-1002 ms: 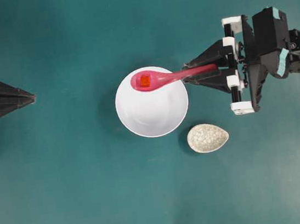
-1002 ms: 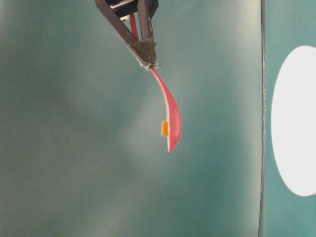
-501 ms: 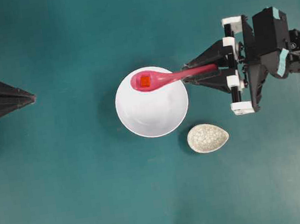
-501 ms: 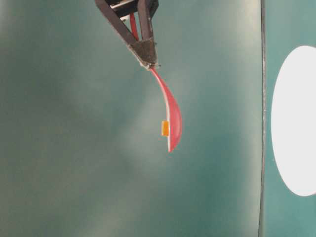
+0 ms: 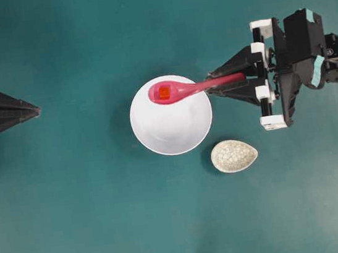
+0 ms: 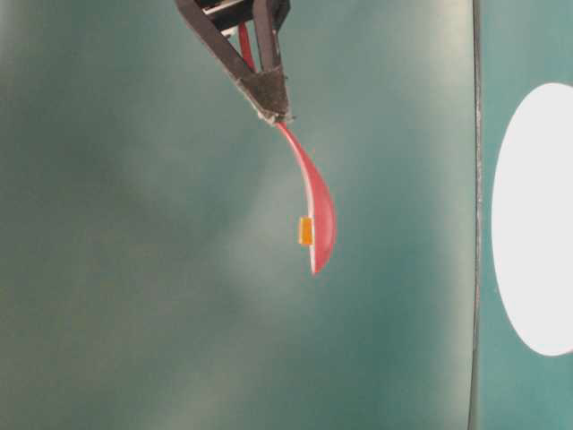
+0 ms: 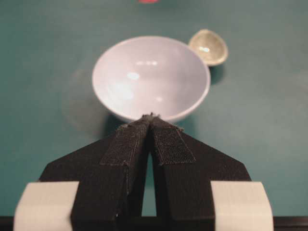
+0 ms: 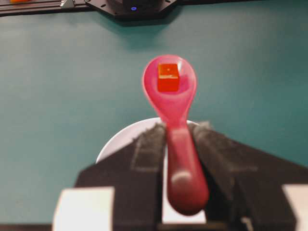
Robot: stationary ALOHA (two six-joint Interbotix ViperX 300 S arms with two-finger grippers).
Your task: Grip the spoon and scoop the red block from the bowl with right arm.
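Overhead exterior view. I take the bowl (image 5: 170,115) as my landmark on the teal counter (image 5: 94,223). My right pincer (image 5: 210,85) sits just beside the bowl's upper right rim, clenched on the handle of the spoon (image 5: 189,88). The spoon reaches across that rim, its scoop over the upper part of the bowl. The red block (image 5: 164,92) lies in the scoop. A speckled dish (image 5: 234,155) rests on the counter just beside the bowl's lower right edge. My left pincer (image 5: 37,109) stays well apart from the bowl on the opposite side, its two fingers meeting at a point and grasping nothing.

Table-level exterior view. The right pincer (image 6: 276,115) enters from the top edge with the spoon (image 6: 315,202) held at its tip. The red block (image 6: 305,230) shows as a small orange patch against the scoop's inner face. The bowl (image 6: 533,219) appears as a white oval at the right edge, well apart from the spoon in this picture.

Left wrist view. The left pincer (image 7: 150,117) is pressed together, its pads touching, directly before the near wall of the bowl (image 7: 151,77). The bowl's inside is bare white. The speckled dish (image 7: 208,46) lies just beyond the bowl's far right rim.

Right wrist view. The right pincer (image 8: 178,129) grips the spoon (image 8: 173,120) by its handle between both padded fingers (image 8: 150,144). The red block (image 8: 168,77) sits in the scoop, beyond the far rim of the bowl (image 8: 122,139), which shows partly beneath the pincer.
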